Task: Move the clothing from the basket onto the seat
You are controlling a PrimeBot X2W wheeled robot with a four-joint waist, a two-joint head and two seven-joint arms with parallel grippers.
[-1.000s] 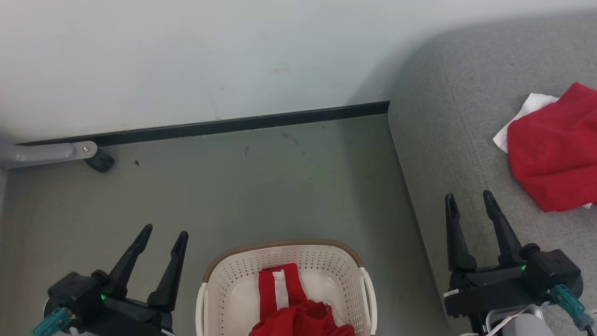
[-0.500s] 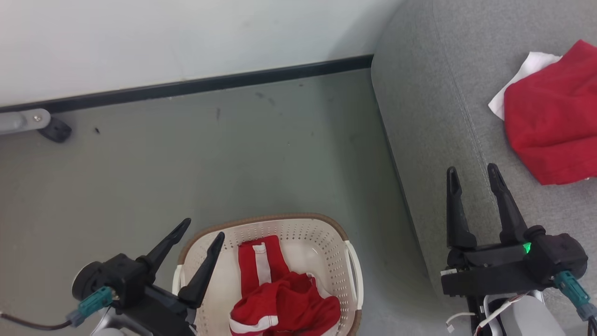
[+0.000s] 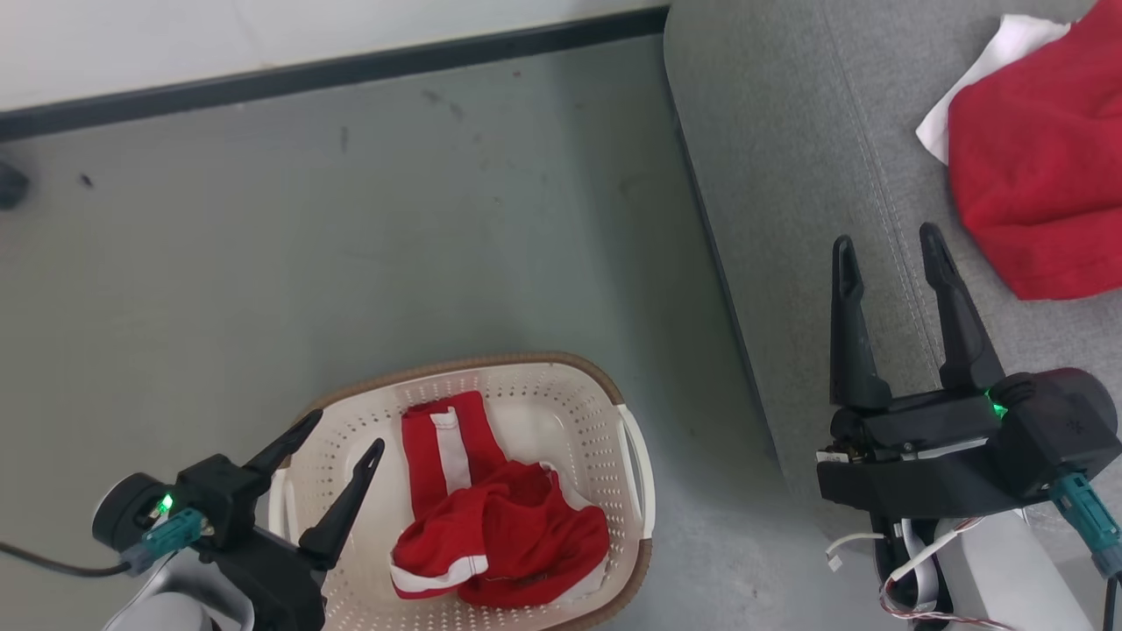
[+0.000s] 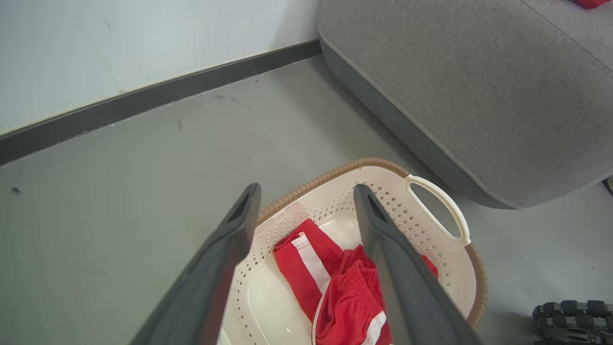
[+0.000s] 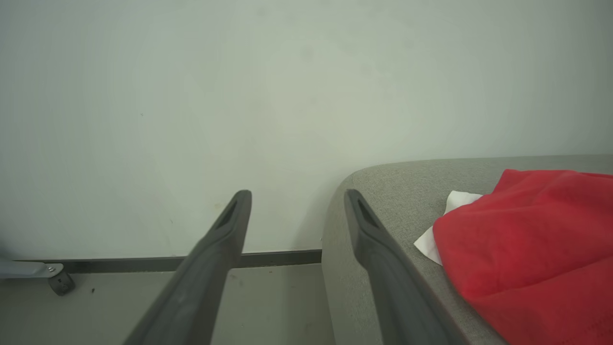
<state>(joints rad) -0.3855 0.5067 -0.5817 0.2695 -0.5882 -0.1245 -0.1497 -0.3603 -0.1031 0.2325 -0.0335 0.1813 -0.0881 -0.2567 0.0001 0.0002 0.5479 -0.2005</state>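
Left gripper (image 3: 344, 434) spread wide, empty, tips over basket's (image 3: 491, 361) left rim. Red clothing (image 3: 500, 535) heaped in basket's near right part, one white-striped piece reaching toward far rim. Basket stands on floor (image 3: 351, 263), near seat's (image 3: 789, 175) left edge, not touching. Right gripper (image 3: 887, 238) spread, empty, above seat's left edge. Red garment (image 3: 1034, 193) lies on seat, toward its right.

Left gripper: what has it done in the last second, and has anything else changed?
The left gripper swung in from beside the basket to over its left rim, open, aimed at the clothing; nothing grasped. The head camera tilted down, shifting the whole view. Unchanged: the right gripper open over the seat, the red garment on it, the clothing in the basket.
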